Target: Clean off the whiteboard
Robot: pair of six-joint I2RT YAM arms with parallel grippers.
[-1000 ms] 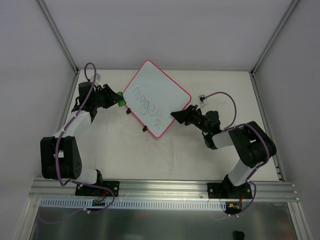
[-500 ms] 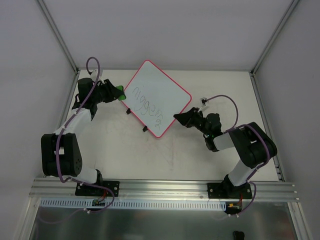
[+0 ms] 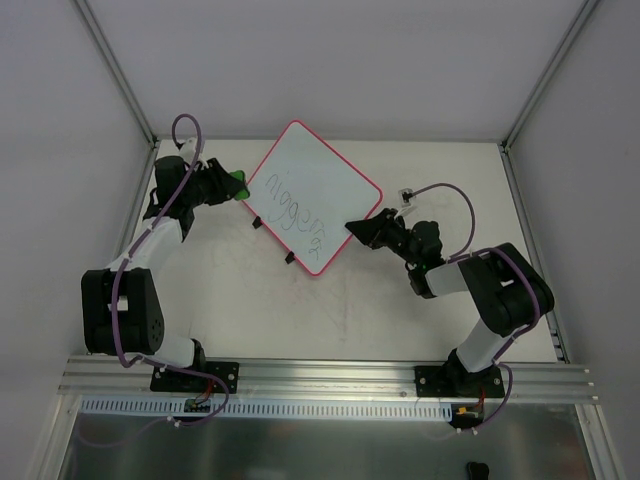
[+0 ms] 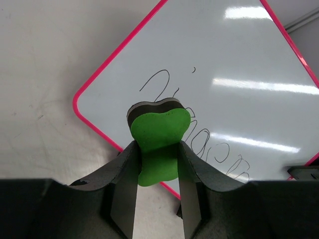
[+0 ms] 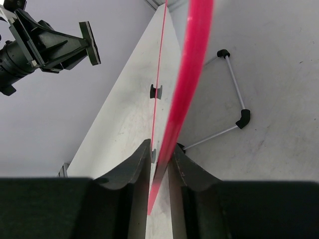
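The whiteboard (image 3: pixel 312 185) lies turned like a diamond, with a pink frame and dark scribbled writing (image 3: pixel 298 215) near its lower left edge. My left gripper (image 3: pixel 234 186) is shut on a green bone-shaped eraser (image 3: pixel 240 183) just off the board's left corner. In the left wrist view the eraser (image 4: pixel 158 134) sticks out between my fingers (image 4: pixel 124 174), over the corner of the whiteboard (image 4: pixel 239 64). My right gripper (image 3: pixel 352 229) clamps the board's right edge. The right wrist view shows the pink frame (image 5: pixel 195 55) running between that gripper's (image 5: pixel 160 149) jaws.
Two black clips (image 3: pixel 257 223) (image 3: pixel 289 258) sit on the board's lower left edge. A thin wire stand (image 5: pixel 234 94) is under the board. White walls close in the back and both sides. An aluminium rail (image 3: pixel 330 378) runs along the near edge.
My left gripper has carried the eraser a little farther back, up to the board's left corner. My right gripper's jaws have narrowed onto the board's right edge.
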